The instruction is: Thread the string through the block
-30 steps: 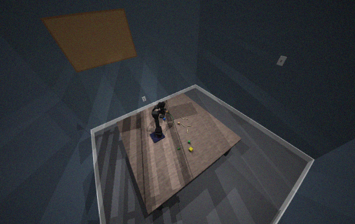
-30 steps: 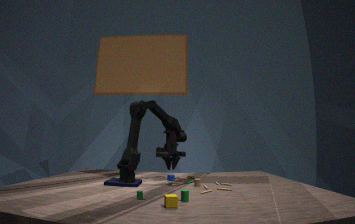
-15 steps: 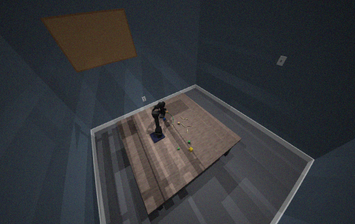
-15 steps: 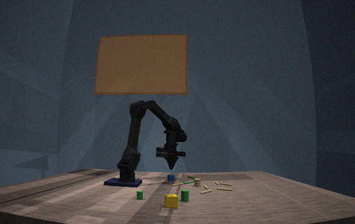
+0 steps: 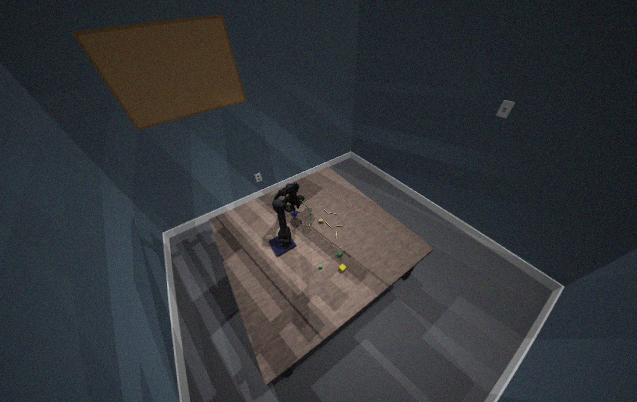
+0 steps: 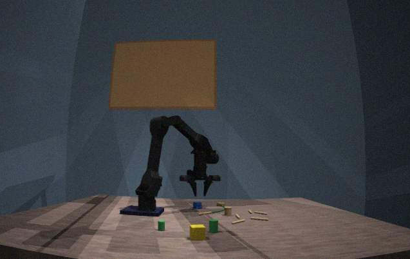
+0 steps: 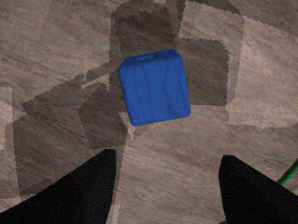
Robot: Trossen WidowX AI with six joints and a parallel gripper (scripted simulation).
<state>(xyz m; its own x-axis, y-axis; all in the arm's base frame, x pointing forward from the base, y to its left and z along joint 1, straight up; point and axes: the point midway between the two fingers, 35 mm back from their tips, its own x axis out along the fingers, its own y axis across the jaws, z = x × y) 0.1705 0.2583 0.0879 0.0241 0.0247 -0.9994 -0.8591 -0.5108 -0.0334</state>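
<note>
The robot is a single arm (image 6: 155,151), matte black from bottom to top, built of slim rounded links joined by thicker, knuckle-like joints. Its chunky black foot stands on a flat, square, dark blue base plate (image 6: 126,211). At the far end from the base plate, a short black crossbar carries the gripper (image 6: 200,193), whose two black fingers taper to blunt points. No cables, screws or markings can be made out.
</note>
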